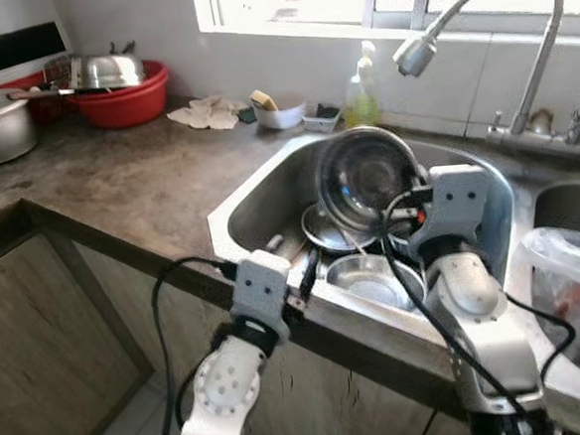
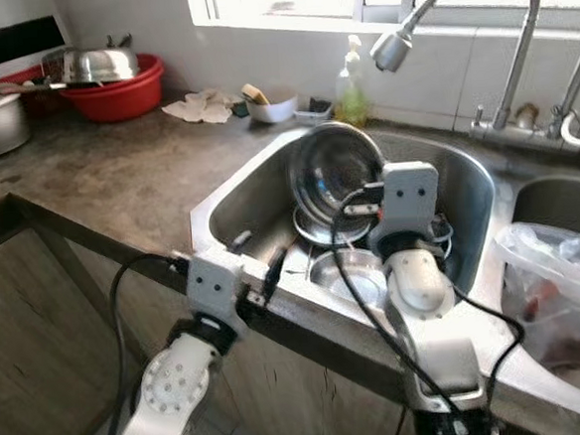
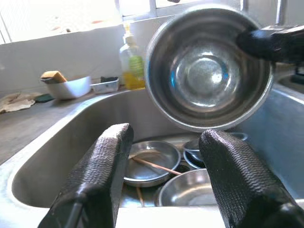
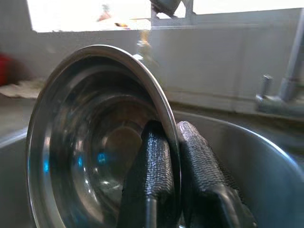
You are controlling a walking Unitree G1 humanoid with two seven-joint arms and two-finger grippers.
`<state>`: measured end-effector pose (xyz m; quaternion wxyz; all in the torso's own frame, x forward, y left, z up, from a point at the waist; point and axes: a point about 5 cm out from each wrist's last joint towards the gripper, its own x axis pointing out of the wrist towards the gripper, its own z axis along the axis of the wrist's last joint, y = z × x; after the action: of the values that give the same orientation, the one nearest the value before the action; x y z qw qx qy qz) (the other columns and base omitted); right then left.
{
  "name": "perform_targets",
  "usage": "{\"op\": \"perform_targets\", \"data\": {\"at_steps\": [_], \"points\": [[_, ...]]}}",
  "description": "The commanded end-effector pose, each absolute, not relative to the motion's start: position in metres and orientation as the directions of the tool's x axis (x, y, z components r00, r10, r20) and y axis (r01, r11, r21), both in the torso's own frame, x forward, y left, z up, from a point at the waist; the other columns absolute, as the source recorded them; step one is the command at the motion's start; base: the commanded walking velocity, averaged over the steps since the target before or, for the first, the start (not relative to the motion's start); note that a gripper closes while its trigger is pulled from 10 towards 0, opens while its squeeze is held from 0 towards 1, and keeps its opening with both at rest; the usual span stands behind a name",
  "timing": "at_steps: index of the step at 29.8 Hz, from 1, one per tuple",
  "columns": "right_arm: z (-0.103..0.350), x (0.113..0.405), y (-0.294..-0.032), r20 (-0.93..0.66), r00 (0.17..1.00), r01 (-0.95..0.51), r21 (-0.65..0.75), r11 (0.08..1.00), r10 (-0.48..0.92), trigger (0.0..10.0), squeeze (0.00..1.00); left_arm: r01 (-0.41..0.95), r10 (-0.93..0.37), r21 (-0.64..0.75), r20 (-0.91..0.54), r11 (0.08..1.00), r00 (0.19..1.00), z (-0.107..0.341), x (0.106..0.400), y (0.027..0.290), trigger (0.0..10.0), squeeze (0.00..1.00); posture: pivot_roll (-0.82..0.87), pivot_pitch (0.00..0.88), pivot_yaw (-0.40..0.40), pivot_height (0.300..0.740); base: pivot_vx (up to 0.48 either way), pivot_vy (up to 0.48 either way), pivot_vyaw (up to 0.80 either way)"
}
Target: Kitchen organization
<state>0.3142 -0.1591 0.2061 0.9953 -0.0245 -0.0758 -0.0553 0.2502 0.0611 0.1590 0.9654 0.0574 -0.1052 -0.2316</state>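
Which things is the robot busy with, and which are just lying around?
Busy with: steel bowl pinched by the right gripper; dishes in the sink; left gripper open at the sink's edge.

Lying around: soap bottle, red basin, cloth, plastic bag.

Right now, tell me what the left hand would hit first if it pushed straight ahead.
Probably the steel bowl held up by the right hand; the open left hand points at it over the sink, though the depth is unclear.

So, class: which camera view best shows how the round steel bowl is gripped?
Right wrist view: right gripper pinches the round steel bowl by its rim. Left wrist shows its inside; eye views show it tilted above the sink.
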Motion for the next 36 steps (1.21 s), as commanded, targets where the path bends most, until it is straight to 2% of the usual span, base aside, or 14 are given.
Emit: {"op": "perform_targets", "data": {"at_steps": [1,3,5,10,16,23,24,25,26,27,35,36], "points": [[0.211,0.324,-0.161,0.131,0.984,0.126,-0.042,0.991,-0.119,10.0,0.00,0.433,-0.456,0.156,0.166,0.888,0.875,0.159,0.249,0.062,10.0,0.00,0.01,0.001,-0.012,0.740,0.000,0.000,0.00],[0.208,0.342,-0.168,0.039,0.991,0.129,-0.062,0.990,-0.127,10.0,0.00,0.439,-0.460,0.147,0.164,0.886,0.873,0.159,0.245,0.062,10.0,0.00,0.01,0.016,-0.016,0.740,0.000,0.000,0.00],[0.207,0.345,-0.169,0.020,0.992,0.129,-0.062,0.990,-0.128,10.0,0.00,0.441,-0.461,0.145,0.163,0.886,0.872,0.159,0.244,0.062,10.0,0.00,0.01,0.016,-0.016,0.740,0.000,0.000,0.00],[0.182,0.368,-0.174,-0.200,0.977,0.050,-0.115,0.992,-0.073,10.0,0.00,0.438,-0.459,0.154,0.142,0.886,0.877,0.157,0.238,0.062,10.0,0.00,0.03,0.049,-0.031,0.740,0.000,0.000,0.00],[0.161,0.380,-0.176,-0.371,0.928,-0.011,-0.120,0.993,-0.034,10.0,0.00,0.431,-0.449,0.147,0.120,0.890,0.886,0.155,0.227,0.064,10.0,0.00,0.04,0.090,-0.048,0.740,0.000,0.000,0.00],[0.146,0.380,-0.170,-0.481,0.876,-0.080,-0.082,0.993,0.031,10.0,0.00,0.441,-0.454,0.124,0.107,0.889,0.884,0.154,0.220,0.062,10.0,0.00,0.04,0.105,-0.052,0.740,0.000,0.000,0.00],[0.142,0.380,-0.169,-0.496,0.867,-0.095,-0.085,0.992,0.040,10.0,0.07,0.439,-0.451,0.124,0.106,0.890,0.886,0.154,0.220,0.062,10.0,0.00,0.04,0.106,-0.055,0.740,0.000,0.000,0.00],[0.138,0.378,-0.169,-0.512,0.858,-0.101,-0.084,0.991,0.044,10.0,0.95,0.433,-0.447,0.132,0.103,0.891,0.888,0.154,0.221,0.062,10.0,0.00,0.04,0.106,-0.055,0.740,0.000,0.000,0.00],[0.138,0.378,-0.169,-0.512,0.858,-0.101,-0.084,0.991,0.044,10.0,0.95,0.433,-0.447,0.132,0.103,0.891,0.888,0.154,0.221,0.062,10.0,0.00,0.04,0.106,-0.055,0.740,0.000,0.000,0.00],[0.134,0.377,-0.169,-0.522,0.851,-0.115,-0.083,0.990,0.055,10.0,1.00,0.432,-0.445,0.133,0.101,0.892,0.890,0.154,0.222,0.063,10.0,0.00,0.04,0.104,-0.053,0.740,0.000,0.000,0.00],[0.155,0.383,-0.171,-0.382,0.923,-0.060,-0.034,0.998,0.043,10.0,1.00,0.434,-0.448,0.136,0.101,0.891,0.888,0.154,0.224,0.064,10.0,0.00,0.04,0.090,-0.049,0.740,0.000,0.000,0.00],[0.165,0.384,-0.173,-0.317,0.948,-0.040,-0.044,0.998,0.024,10.0,0.00,0.433,-0.447,0.136,0.102,0.891,0.889,0.155,0.224,0.064,10.0,0.00,0.04,0.086,-0.041,0.740,0.000,0.000,0.00]]}}
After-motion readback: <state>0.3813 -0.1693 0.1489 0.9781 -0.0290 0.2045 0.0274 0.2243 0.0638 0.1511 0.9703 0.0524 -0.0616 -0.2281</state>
